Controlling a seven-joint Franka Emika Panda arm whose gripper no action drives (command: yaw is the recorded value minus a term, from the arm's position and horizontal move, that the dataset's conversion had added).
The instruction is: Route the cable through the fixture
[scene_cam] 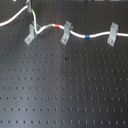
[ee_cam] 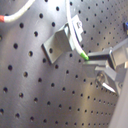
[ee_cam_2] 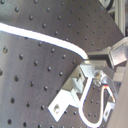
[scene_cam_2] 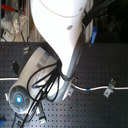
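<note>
One gripper (ee_cam: 95, 59) is clamping the white cable (ee_cam: 75, 37) at its green band beside the fixture (ee_cam: 59, 42), hovering over the black perforated bench (ee_cam: 30, 90).

We see our arm (scene_cam_2: 57, 45) filling most of the second exterior view, its white links reaching down over the tabletop. In both wrist views our gripper (ee_cam: 102, 62) shows two grey fingers (ee_cam_2: 117, 52) drawn close together (whether fully closed we cannot tell).

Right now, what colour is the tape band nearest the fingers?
Green, clearest in the first wrist view.
</note>
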